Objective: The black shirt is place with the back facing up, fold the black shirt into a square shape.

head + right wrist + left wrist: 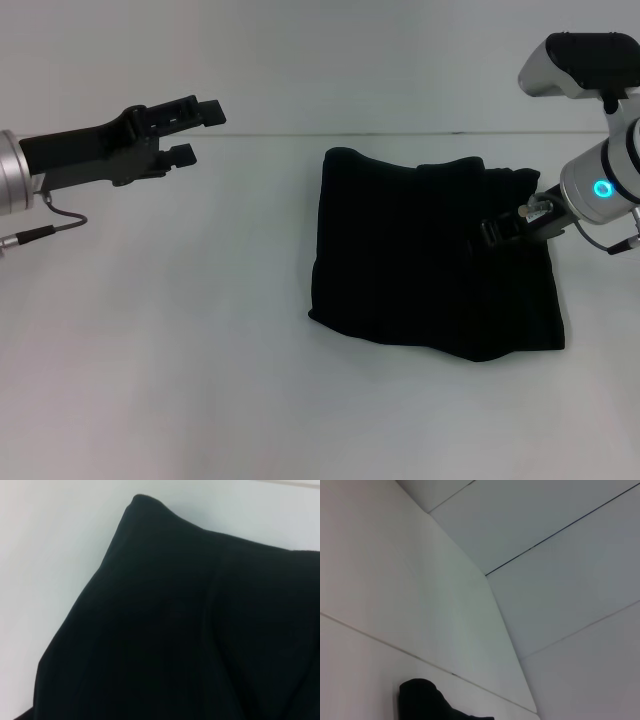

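The shirt lies on the table, right of centre, already folded into a compact, roughly four-sided bundle. No sleeves stick out and no lettering shows. By its shape the folding looks mostly done: the near and left edges run fairly straight, but the far edge is lumpy, with a raised hump at the far-left corner and bunched cloth at the far right. What seems left is flattening or squaring that far side, and letting go.

The right gripper sits low over the shirt's right part, reaching in from the right edge; its jaws are mostly closed and still closing, but black on black, I cannot tell whether they pinch cloth. Its wrist view shows only cloth filling the frame, with one pointed corner against the table.

The left gripper hangs at the far left, well apart from the shirt, jaws open and holding nothing.

Room is ample: bare table lies left of and nearer than the shirt. The table's far edge runs just beyond the shirt's far edge.
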Tool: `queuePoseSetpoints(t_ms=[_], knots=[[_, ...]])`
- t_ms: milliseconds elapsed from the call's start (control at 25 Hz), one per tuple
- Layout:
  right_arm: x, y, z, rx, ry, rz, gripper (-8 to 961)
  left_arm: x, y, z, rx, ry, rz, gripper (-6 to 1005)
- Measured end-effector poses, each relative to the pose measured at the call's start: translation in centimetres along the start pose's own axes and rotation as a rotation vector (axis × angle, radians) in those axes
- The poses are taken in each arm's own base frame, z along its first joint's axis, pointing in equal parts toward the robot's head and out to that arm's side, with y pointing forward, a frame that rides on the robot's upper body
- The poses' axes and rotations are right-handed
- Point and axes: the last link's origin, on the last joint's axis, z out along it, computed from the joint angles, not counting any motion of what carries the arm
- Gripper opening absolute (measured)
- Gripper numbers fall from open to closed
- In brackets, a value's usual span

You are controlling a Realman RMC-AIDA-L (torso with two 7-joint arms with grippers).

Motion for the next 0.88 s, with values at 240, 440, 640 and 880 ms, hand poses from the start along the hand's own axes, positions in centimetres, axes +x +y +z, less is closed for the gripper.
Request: queuePoseSetpoints(t_ms=[240, 440, 640, 880], knots=[[-0.19, 0.11, -0.03, -0.002, -0.007, 0.001, 247, 0.06, 0.01, 0.04, 0.001, 0.002, 0.001, 948], [-0.48, -0.04, -0.33, -0.004, -0.025, 0.013, 225, 0.18, 0.15, 0.18, -0.001, 0.002, 0.005, 949], [-0.46, -0.07, -0.41, -0.008, -0.026, 0.017, 203, 0.25, 0.22, 0.24, -0.002, 0.003, 0.006, 949], [-0.44, 0.06, -0.42, -0.011, -0.023, 0.013, 117, 0.32, 0.19, 0.25, 0.0, 0.007, 0.006, 949]])
